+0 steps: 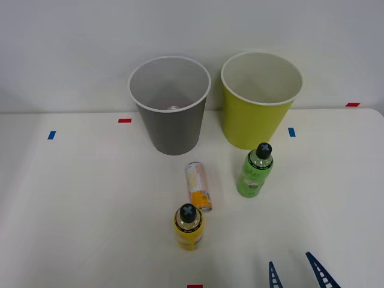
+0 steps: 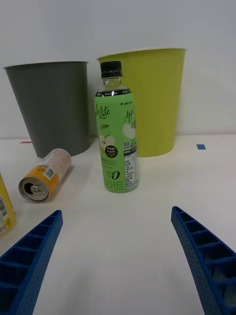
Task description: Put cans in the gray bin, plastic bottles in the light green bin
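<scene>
The gray bin (image 1: 174, 129) (image 2: 54, 103) and the light green bin (image 1: 249, 123) (image 2: 152, 98) stand side by side at the back of the white table. A small silvery, reddish shape (image 1: 173, 108) shows at the gray bin's bottom. A cream-white and orange can (image 1: 198, 186) (image 2: 46, 170) lies on its side in front of the gray bin. The green bottle (image 1: 255, 171) (image 2: 117, 147) stands upright before the light green bin. Nearer to me stands the yellow bottle (image 1: 189, 228) (image 2: 4, 209). My right gripper (image 1: 289, 259) (image 2: 116, 211) is open and empty, low at the front right, facing the green bottle.
Small tape marks dot the table: red (image 1: 125, 120) and blue (image 1: 51, 135) on the left, blue (image 1: 291, 132) and red (image 1: 352, 104) on the right, red (image 1: 195, 286) at the front edge. A pale wall rises behind the bins.
</scene>
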`<act>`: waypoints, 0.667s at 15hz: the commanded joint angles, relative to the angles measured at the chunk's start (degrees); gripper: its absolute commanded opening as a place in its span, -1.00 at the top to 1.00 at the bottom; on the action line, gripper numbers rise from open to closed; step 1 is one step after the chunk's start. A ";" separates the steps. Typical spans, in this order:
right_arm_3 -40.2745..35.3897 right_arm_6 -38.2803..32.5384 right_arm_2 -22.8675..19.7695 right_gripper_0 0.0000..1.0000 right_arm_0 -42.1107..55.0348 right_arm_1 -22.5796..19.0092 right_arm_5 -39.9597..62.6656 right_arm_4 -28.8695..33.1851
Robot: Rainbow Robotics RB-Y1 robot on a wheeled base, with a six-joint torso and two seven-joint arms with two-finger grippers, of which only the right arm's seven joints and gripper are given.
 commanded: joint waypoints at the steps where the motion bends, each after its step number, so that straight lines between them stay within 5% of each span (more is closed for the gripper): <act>1: 0.00 0.00 0.00 -0.50 0.00 0.00 0.00 0.00; 10: 0.00 0.00 0.00 -0.50 0.00 0.00 0.00 0.00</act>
